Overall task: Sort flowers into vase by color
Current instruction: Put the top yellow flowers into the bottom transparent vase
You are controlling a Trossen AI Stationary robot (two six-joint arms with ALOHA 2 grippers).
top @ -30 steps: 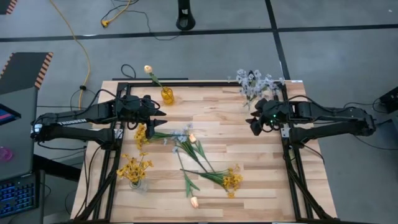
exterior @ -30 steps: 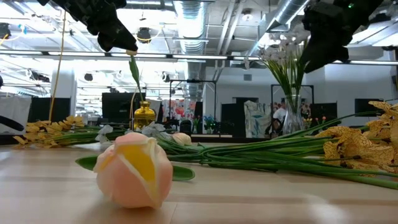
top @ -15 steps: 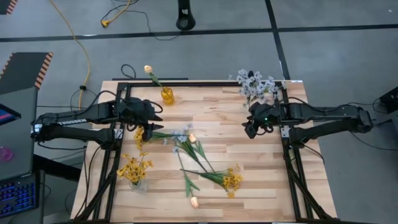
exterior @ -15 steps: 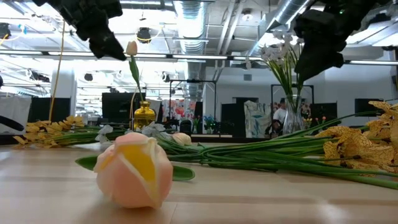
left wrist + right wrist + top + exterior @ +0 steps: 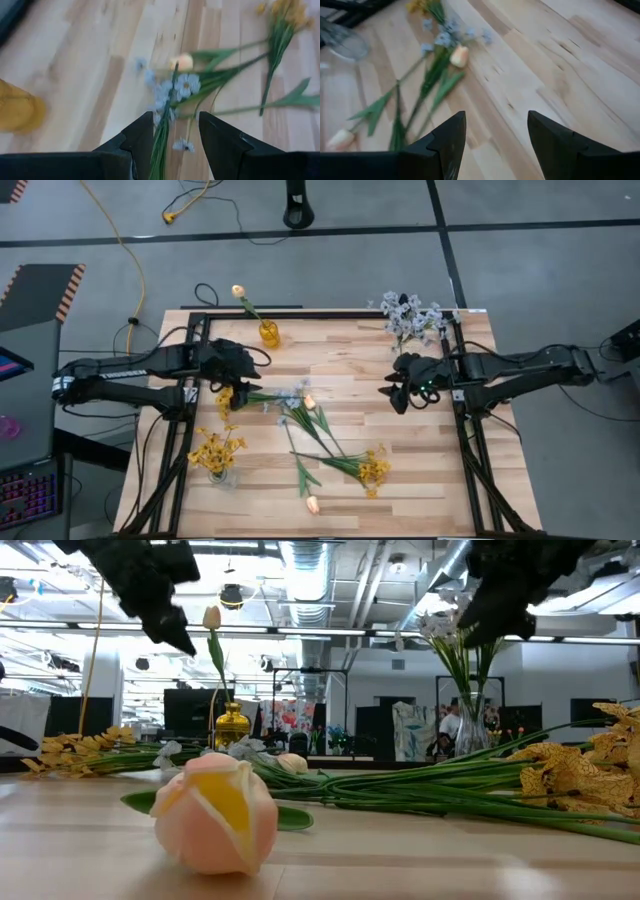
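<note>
- The table held a loose pile of flowers near its middle: blue-white sprays, yellow clusters and peach buds on green stems.
- The left gripper hung above the pile's left end, its fingers parted around nothing, a blue-white spray lying on the wood below the gap.
- The right gripper hovered to the right of the pile, well apart from it, fingers spread wide and empty.
- An amber vase behind the pile's left end held one peach bud.
- A clear vase left of the pile, toward the front, held yellow blossoms.
- A vase of blue-white sprays stood at the back right.
- One peach bud lay at the front edge.
</note>
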